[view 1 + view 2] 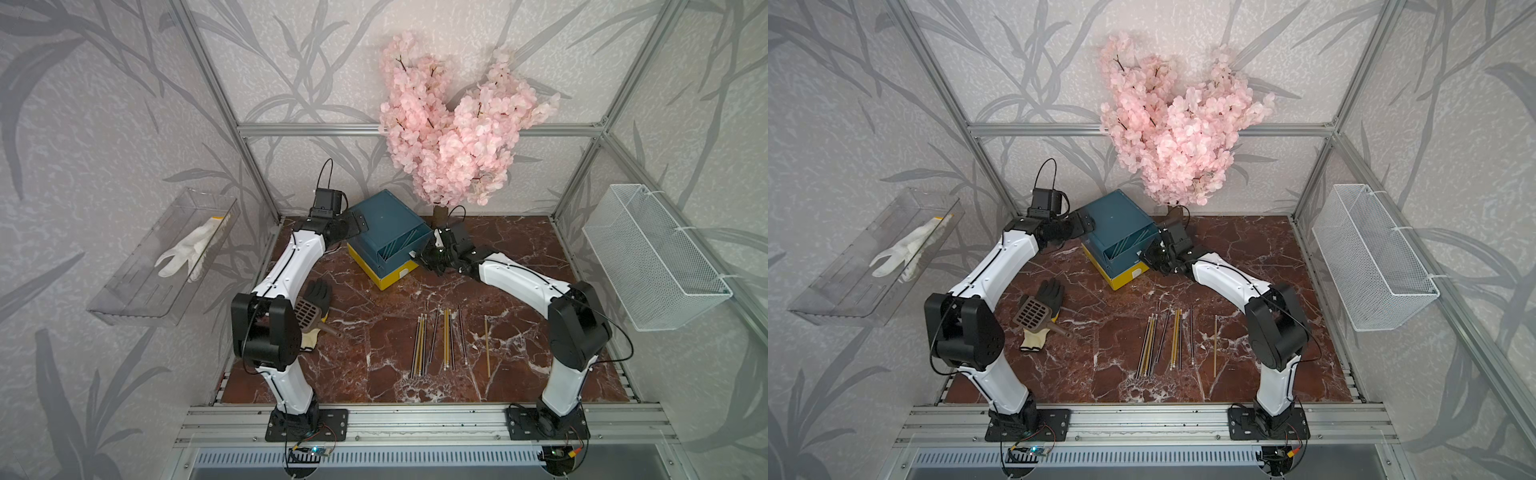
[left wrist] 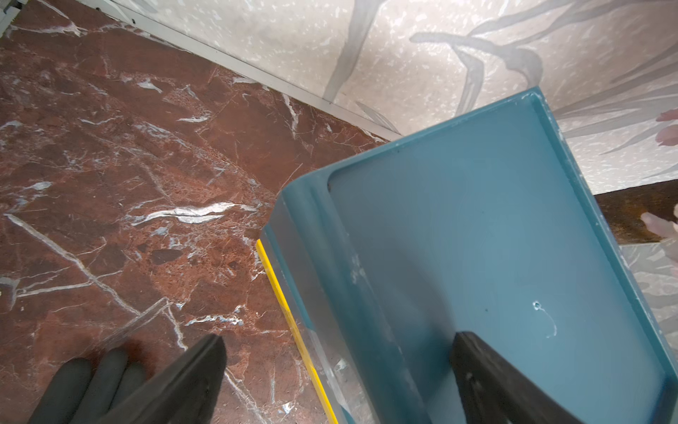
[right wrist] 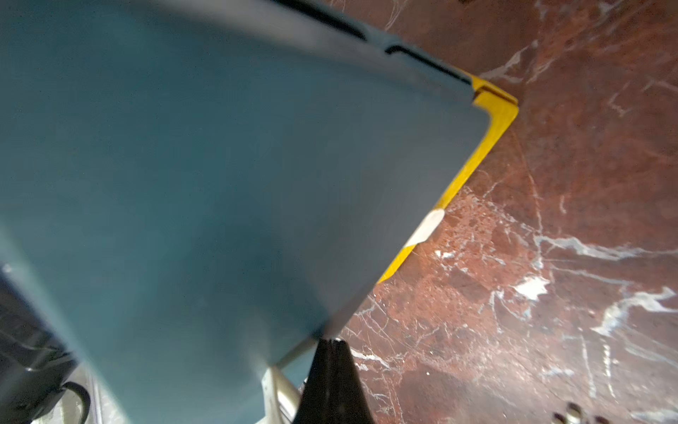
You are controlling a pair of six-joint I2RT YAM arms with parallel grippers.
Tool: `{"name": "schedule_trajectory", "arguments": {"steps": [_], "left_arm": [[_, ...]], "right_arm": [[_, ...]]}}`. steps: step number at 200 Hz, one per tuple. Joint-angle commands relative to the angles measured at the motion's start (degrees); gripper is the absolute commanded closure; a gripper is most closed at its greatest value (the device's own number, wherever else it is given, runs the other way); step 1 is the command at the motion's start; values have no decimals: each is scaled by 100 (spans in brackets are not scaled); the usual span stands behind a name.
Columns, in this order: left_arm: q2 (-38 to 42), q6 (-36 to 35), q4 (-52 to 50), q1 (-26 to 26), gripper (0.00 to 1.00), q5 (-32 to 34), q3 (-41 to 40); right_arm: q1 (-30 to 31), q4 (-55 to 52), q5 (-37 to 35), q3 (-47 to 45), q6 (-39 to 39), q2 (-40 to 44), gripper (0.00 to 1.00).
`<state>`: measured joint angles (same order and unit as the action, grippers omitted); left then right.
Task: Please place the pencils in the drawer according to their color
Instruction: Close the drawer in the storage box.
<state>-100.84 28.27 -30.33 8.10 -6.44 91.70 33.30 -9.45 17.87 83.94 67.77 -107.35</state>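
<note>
The teal drawer chest (image 1: 384,216) (image 1: 1117,216) with a yellow bottom drawer (image 1: 392,276) stands at the back middle. Its upper teal drawer (image 1: 401,262) is pulled out, and teal pencils (image 1: 397,245) lie inside. My right gripper (image 1: 422,259) (image 3: 332,343) is shut, its tips against that drawer's front corner beside a white pull tab (image 1: 412,253). I cannot tell whether the tab is pinched. My left gripper (image 1: 357,224) (image 2: 337,367) is open across the chest's top left edge (image 2: 323,293). Several yellow and dark pencils (image 1: 436,340) (image 1: 1167,340) lie in rows at the front.
A brown slotted scoop (image 1: 309,311) rests on a black glove (image 1: 320,291) at the left. Pink blossom branches (image 1: 449,124) stand behind the chest. A white wire basket (image 1: 656,257) hangs on the right wall, and a clear tray (image 1: 137,291) holding a white glove hangs on the left.
</note>
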Motion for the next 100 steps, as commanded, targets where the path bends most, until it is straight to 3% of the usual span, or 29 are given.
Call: {"name": "schedule_trajectory", "arguments": {"steps": [1,62,100], "left_arm": [[-65,-94,-563,35,0,-25,-284],[30,-112,-567,45,0,-37,-450],[95,-138,-575,43,0,-22,-489]], "right_arm": [[1,346,93,396,178,-308,100],[28,453,278,1144,439,-992,100],[28,617,332,781,461,-737,98]]}}
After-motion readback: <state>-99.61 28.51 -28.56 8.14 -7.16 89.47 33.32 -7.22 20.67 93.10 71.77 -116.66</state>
